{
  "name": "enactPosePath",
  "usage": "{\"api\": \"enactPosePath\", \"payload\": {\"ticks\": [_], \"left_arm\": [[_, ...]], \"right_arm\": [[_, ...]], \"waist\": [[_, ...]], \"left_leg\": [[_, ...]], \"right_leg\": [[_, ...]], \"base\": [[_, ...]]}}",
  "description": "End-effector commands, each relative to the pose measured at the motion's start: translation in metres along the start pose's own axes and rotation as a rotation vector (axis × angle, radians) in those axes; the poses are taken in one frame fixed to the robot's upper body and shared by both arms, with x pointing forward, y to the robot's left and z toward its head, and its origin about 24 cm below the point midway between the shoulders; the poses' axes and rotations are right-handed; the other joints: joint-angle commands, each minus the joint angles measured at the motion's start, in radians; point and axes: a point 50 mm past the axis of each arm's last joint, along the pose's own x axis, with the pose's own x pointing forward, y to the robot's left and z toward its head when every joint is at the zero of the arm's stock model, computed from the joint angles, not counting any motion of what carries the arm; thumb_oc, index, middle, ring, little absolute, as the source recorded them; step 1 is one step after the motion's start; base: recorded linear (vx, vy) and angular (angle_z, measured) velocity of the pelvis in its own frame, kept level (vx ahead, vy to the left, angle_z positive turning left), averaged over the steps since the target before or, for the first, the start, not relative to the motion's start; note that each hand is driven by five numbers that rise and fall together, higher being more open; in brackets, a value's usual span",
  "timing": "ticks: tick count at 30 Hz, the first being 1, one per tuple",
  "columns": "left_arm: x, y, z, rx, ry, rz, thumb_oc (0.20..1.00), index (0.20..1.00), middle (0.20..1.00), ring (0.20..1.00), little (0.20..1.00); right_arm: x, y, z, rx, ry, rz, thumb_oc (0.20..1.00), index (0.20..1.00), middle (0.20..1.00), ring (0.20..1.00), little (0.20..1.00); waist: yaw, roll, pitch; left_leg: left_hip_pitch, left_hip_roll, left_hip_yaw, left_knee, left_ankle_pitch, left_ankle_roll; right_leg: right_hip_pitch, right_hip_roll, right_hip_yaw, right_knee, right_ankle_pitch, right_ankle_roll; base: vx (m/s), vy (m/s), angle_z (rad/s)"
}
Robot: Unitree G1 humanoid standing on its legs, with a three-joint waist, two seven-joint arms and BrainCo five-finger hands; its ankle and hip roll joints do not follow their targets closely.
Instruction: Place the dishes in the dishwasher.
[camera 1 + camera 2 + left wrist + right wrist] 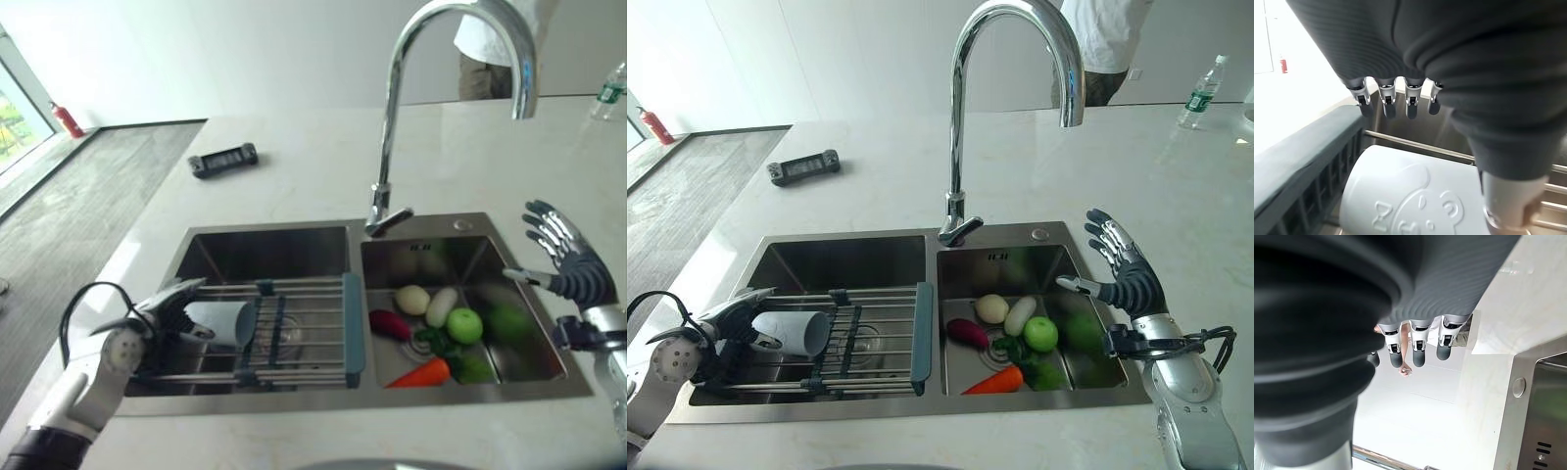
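A white cup (pixel 792 332) lies on its side on a metal rack (pixel 872 343) that spans the left basin of a steel double sink (pixel 852 259) set in a pale counter (pixel 882 186). The left hand (pixel 162 311) reaches in from the sink's left edge and sits over the cup's closed end, its fingers (pixel 1386 100) held out straight along the cup's far side and its thumb against the side. The fingers are open rather than wrapped tight, so the hand is not gripping the cup.

The right hand (pixel 1127 269) hovers over the right rim of the sink with fingers spread and straight, holding nothing.

In the right basin lie a green apple (pixel 1040 334), a carrot (pixel 994 381), a small dark-red vegetable (pixel 967 333), two pale vegetables (pixel 1004 311) and some leafy greens (pixel 1043 372). A tall curved tap (pixel 965 117) rises behind the sink. On the counter farther back rests a small dark device (pixel 803 167), and a plastic bottle (pixel 1200 93) stands at the far right. A person (pixel 1102 44) stands beyond the counter.
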Motion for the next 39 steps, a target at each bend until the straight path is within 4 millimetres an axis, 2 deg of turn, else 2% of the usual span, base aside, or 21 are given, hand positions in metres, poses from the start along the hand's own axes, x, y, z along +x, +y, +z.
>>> {"api": "enactPosePath", "payload": {"ticks": [1, 12, 32, 39], "left_arm": [[0.003, 0.037, 0.003, 0.125, -0.01, 0.149, 1.0, 1.0, 1.0, 1.0, 1.0], [0.008, 0.027, 0.01, 0.21, -0.032, 0.072, 1.0, 1.0, 1.0, 1.0, 1.0], [0.007, 0.021, -0.013, 0.238, 0.091, -0.065, 1.0, 1.0, 1.0, 1.0, 1.0], [0.009, 0.016, -0.014, 0.234, 0.091, -0.081, 1.0, 1.0, 1.0, 1.0, 1.0]], "right_arm": [[0.015, -0.006, 0.026, -0.033, -0.165, 0.007, 1.0, 1.0, 1.0, 1.0, 1.0], [0.012, -0.007, 0.023, -0.03, -0.157, 0.014, 1.0, 1.0, 1.0, 1.0, 1.0], [0.015, -0.009, 0.023, -0.038, -0.152, 0.012, 1.0, 1.0, 1.0, 1.0, 1.0], [0.015, -0.009, 0.024, -0.038, -0.153, 0.013, 1.0, 1.0, 1.0, 1.0, 1.0]], "waist": [[-0.014, -0.024, -0.036], [-0.032, -0.022, -0.04], [-0.035, -0.019, -0.037], [-0.035, -0.02, -0.04]], "left_leg": [[0.075, 0.054, 0.012, 0.006, -0.02, -0.05], [0.082, 0.056, 0.027, 0.006, -0.027, -0.048], [0.086, 0.059, 0.036, 0.006, -0.031, -0.046], [0.087, 0.057, 0.035, 0.006, -0.032, -0.045]], "right_leg": [[0.005, -0.062, -0.016, -0.016, 0.076, 0.121], [0.001, -0.056, 0.0, -0.016, 0.078, 0.123], [0.003, -0.057, -0.002, -0.016, 0.078, 0.126], [0.004, -0.059, -0.002, -0.016, 0.077, 0.126]], "base": [[0.02, -0.009, -0.05], [0.01, -0.007, -0.05], [0.0, 0.0, 0.0], [0.0, 0.0, 0.0]]}}
